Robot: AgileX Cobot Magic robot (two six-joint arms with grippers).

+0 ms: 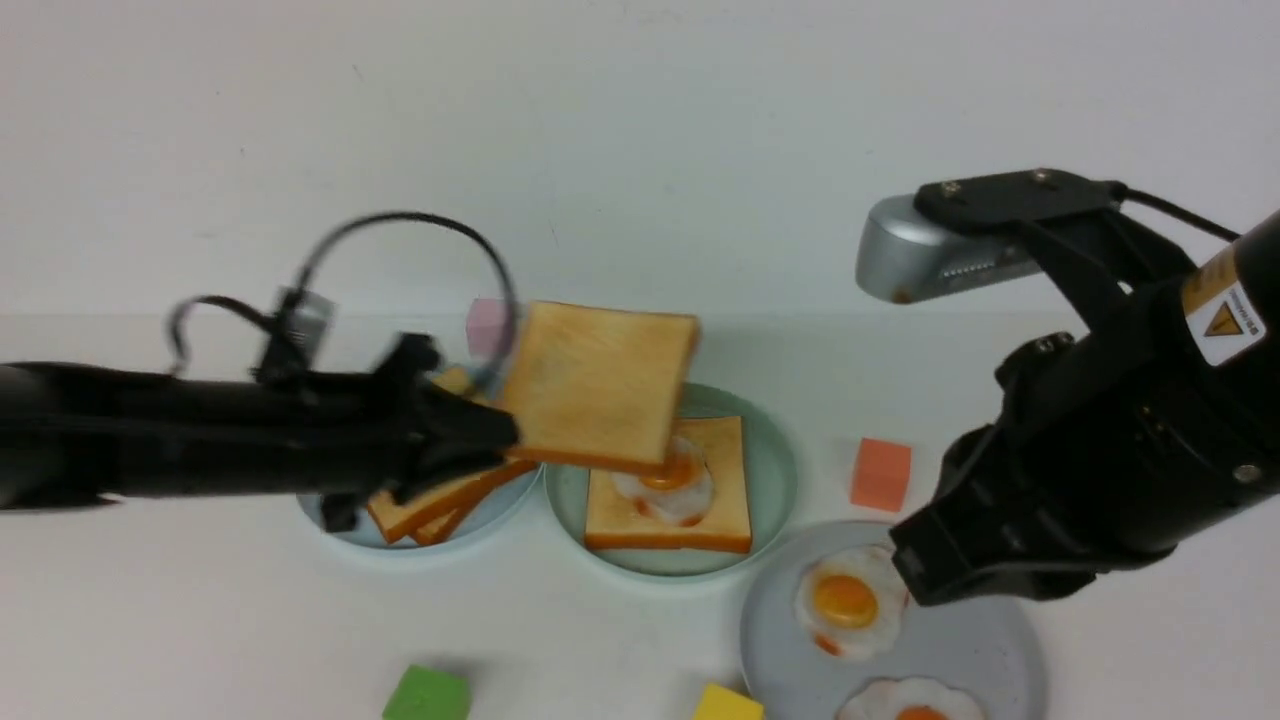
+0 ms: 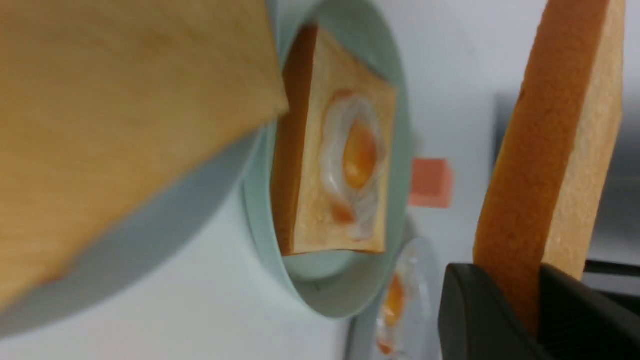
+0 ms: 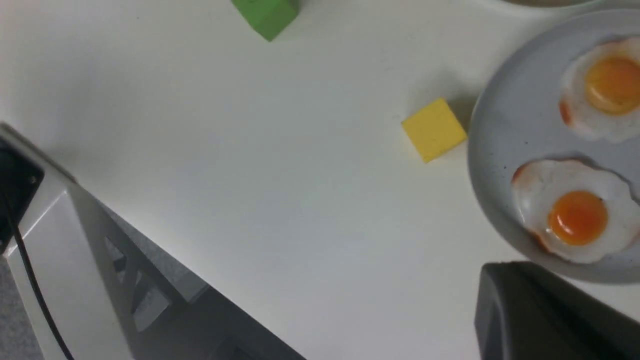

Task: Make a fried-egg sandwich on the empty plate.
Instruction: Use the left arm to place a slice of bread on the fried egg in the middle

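Observation:
The mint-green plate (image 1: 775,470) holds one toast slice (image 1: 720,510) with a fried egg (image 1: 675,485) on top; the left wrist view shows the same plate (image 2: 325,295), toast (image 2: 310,200) and egg (image 2: 357,155). My left gripper (image 1: 505,435) is shut on the edge of a second toast slice (image 1: 600,385). That slice hangs tilted in the air over the plate's left rear part, apart from the egg. In the left wrist view both fingers clamp this slice (image 2: 550,150). My right gripper (image 1: 910,575) hovers shut and empty over the grey plate's near rim.
A pale-blue plate (image 1: 480,520) with stacked toast (image 1: 440,500) sits left of the green plate. The grey plate (image 1: 960,650) at front right carries two fried eggs (image 1: 845,600). Loose blocks lie around: orange (image 1: 880,473), green (image 1: 427,695), yellow (image 1: 728,703), pink (image 1: 487,325).

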